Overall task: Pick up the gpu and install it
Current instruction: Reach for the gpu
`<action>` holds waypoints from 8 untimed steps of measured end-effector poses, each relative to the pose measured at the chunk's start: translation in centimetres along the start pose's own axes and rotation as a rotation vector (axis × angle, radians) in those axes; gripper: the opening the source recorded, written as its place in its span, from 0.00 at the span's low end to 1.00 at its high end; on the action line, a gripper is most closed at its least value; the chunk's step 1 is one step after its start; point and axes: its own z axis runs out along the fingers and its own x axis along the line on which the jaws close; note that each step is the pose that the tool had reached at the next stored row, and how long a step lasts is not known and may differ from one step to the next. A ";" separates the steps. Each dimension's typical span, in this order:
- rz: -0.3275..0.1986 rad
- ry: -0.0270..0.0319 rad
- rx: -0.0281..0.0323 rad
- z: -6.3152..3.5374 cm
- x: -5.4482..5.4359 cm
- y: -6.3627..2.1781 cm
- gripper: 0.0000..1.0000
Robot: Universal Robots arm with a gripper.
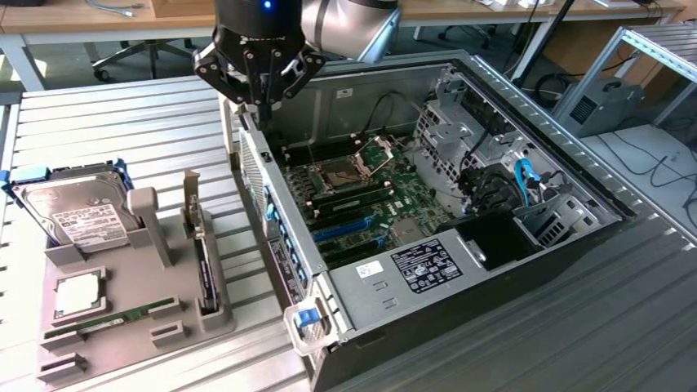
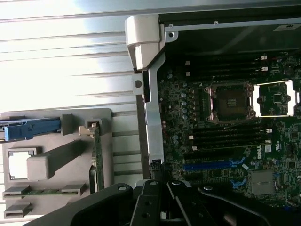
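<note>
The gpu (image 1: pixel 204 260) stands on its edge in a slot of the grey holder tray (image 1: pixel 130 335), its silver bracket at the far end. In the wrist view the gpu (image 2: pixel 97 157) is a thin dark strip on the same tray (image 2: pixel 61 186). My gripper (image 1: pixel 261 98) hangs shut and empty above the rear wall of the open computer case (image 1: pixel 360 94), apart from the gpu. Its black fingers (image 2: pixel 153 202) meet at the gripper (image 2: pixel 161 184) over the case's edge. The motherboard (image 2: pixel 225 136), with its blue slot (image 2: pixel 211 165), lies bare inside.
On the tray, a silver hard drive (image 1: pixel 78 214) with a white label stands in a blue carrier; a processor (image 1: pixel 78 296) and a green memory stick (image 1: pixel 114 314) lie beside it. Cables and drive cages (image 1: pixel 512 188) fill the case's far side. Ribbed metal table (image 1: pixel 120 131) all around.
</note>
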 end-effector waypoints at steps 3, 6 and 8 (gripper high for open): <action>0.000 0.0000 0.0000 0.00 0.1 -0.01 0.11; 0.000 0.0000 0.0000 -0.01 0.2 -0.02 0.11; 0.000 0.0000 0.0000 -0.01 0.3 -0.02 0.11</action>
